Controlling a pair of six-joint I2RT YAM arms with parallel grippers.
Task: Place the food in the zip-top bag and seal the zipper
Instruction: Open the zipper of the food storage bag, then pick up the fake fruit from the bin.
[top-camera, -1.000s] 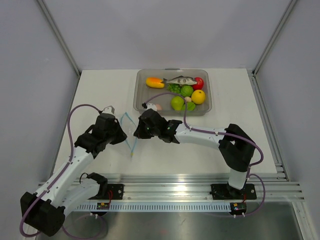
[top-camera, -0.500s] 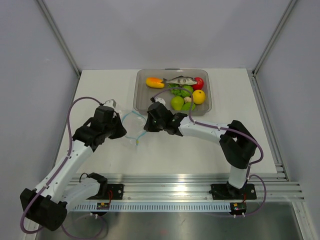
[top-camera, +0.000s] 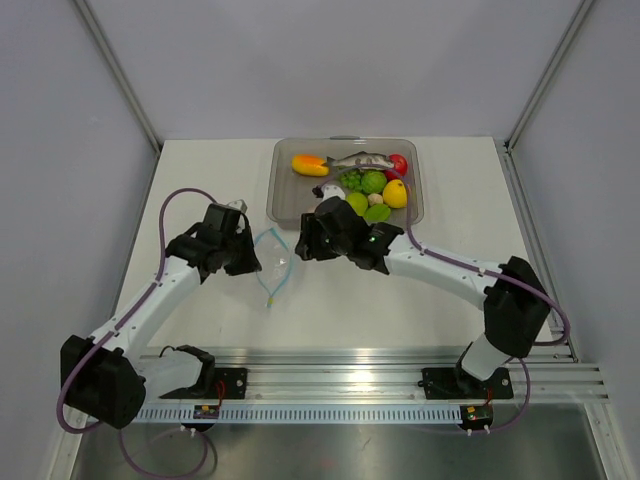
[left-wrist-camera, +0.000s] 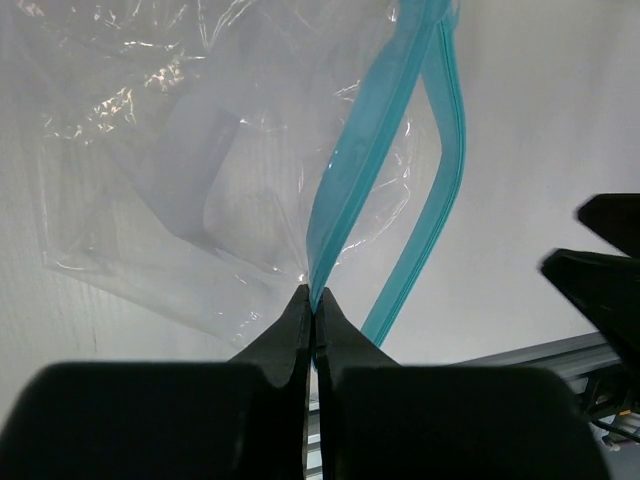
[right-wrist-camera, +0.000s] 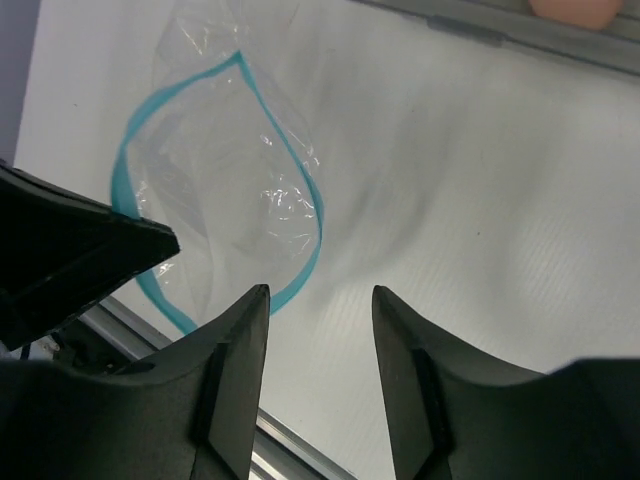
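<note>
The clear zip-top bag hangs from my left gripper over the white table between the arms, and I see no food in it. Its light blue zipper stands parted in a wide loop. My left gripper is shut on one zipper strip at the bag's left side. My right gripper hovers open and empty just right of the bag's mouth. The food sits in the grey tray: an orange mango shape, green fruits, a yellow fruit, and a pinkish egg.
The rigid clear grey tray stands at the back centre, also holding a toy fish and a red piece. An aluminium rail runs along the near edge. Upright frame posts flank the table.
My right gripper has opened and drawn back up and right, away from the bag toward the tray. The left gripper keeps its hold on the strip and the bag's mouth has spread wider.
</note>
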